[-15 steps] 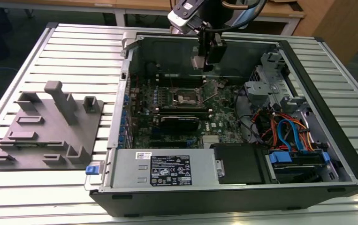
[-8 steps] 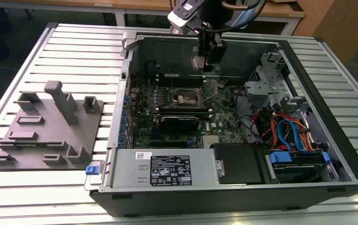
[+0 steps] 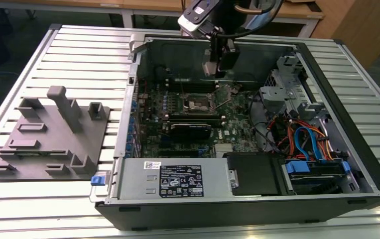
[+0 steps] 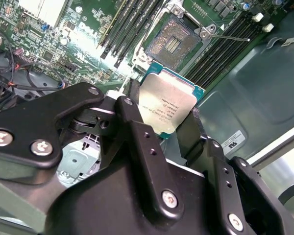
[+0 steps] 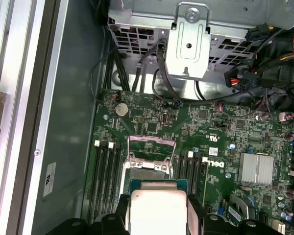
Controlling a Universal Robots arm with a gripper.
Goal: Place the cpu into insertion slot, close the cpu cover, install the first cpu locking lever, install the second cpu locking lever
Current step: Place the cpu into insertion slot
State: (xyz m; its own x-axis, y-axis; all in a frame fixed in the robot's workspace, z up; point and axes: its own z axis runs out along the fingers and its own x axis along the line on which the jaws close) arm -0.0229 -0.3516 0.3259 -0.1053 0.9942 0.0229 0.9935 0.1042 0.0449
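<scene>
The fingers (image 4: pixel 137 132) grip the cpu (image 4: pixel 169 105) by opposite edges above the motherboard (image 4: pixel 85 17), with the uncovered insertion slot (image 4: pixel 175 41) below and slightly ahead of it.

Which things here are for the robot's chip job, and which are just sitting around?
For the job: the gripper, shut on the cpu; the empty insertion slot; the opened cpu cover.

Just lying about: the grey tray, the power supply box, the coloured cables.
</scene>
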